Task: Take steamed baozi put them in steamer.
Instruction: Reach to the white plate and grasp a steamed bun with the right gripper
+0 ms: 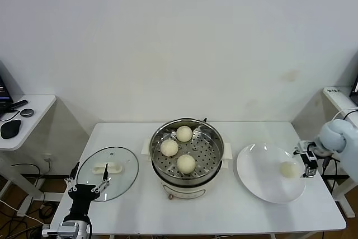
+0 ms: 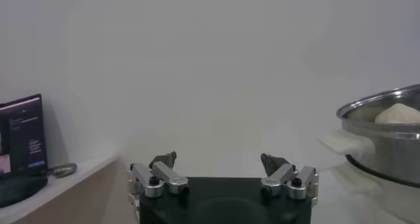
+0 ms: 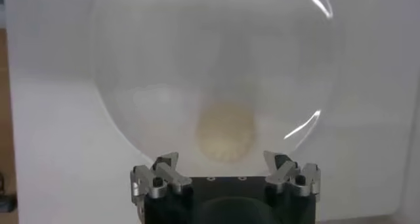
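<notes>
From the head view, three steamed baozi (image 1: 178, 148) sit in the steamer (image 1: 187, 158) at the bench's middle, and the last baozi (image 1: 288, 169) lies on the white plate (image 1: 263, 186) near the right edge, so I judge one is left. The left gripper (image 1: 88, 183) waits at the front-left corner by the glass lid (image 1: 120, 177).

Left wrist view: its fingers stand apart, empty.

Right wrist view: the right gripper (image 3: 226, 167) hovers spread over that baozi (not touching it).

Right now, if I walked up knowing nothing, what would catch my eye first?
Probably the shiny steamer mid-table with three baozi on its tray. To its right, one lone bun sits on the white plate, the right end effector open beside it. The glass lid lies to the left.
</notes>
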`<state>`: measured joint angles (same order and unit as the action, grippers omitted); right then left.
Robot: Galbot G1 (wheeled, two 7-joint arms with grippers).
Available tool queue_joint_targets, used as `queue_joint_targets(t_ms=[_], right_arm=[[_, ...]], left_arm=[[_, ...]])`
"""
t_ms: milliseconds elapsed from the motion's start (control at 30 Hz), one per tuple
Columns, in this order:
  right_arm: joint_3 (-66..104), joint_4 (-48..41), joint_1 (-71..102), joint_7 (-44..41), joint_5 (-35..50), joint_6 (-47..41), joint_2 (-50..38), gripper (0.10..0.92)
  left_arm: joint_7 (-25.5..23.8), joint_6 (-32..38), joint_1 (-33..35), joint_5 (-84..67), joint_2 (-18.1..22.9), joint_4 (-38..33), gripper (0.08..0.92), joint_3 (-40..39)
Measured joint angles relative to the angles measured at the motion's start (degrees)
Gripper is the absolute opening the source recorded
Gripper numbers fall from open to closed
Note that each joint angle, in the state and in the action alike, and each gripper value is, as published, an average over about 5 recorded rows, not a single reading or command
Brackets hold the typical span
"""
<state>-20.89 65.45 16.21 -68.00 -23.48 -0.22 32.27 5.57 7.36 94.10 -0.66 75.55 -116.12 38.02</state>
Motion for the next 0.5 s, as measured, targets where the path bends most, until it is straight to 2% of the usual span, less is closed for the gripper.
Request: queue_joint_targets(t_ms=[333, 500], right_arm=[[2.08, -4.13, 1.8, 1.01, -2.75, -0.35, 4.48, 0.818], [2.62, -5.43, 1.92, 1.46, -3.66, -1.23, 5.77, 0.736]], left_arm=[[0.01, 0.11, 0.31, -0.01, 0.03, -0.04, 0.823, 0.54], [0.02, 0.16, 0.31, 0.0, 0.21, -0.08, 0.823, 0.52]])
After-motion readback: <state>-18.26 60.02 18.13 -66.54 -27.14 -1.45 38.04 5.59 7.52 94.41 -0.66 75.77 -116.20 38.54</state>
